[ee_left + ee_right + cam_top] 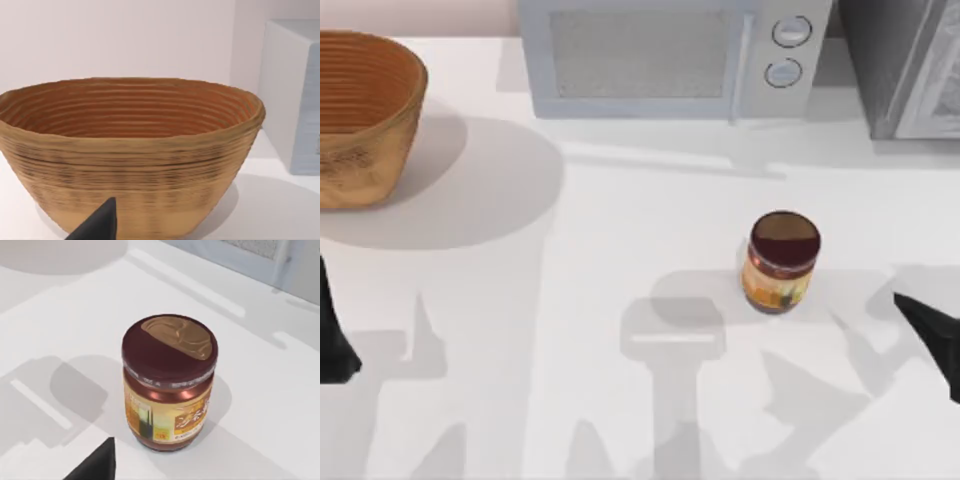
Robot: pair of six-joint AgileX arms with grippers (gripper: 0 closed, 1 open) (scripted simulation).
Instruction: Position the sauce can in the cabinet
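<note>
The sauce can stands upright on the white table, right of centre, with a dark maroon lid and a yellow-orange label. In the right wrist view the sauce can appears close up and nothing touches it. My right gripper is at the table's right edge, a short way right of the can and slightly nearer the front. The cabinet, dark speckled grey with a paler framed panel, stands at the back right corner. My left gripper is parked at the left edge, far from the can.
A pale microwave with two round knobs stands at the back centre, left of the cabinet. A woven brown basket stands at the back left; the left wrist view faces the basket side-on.
</note>
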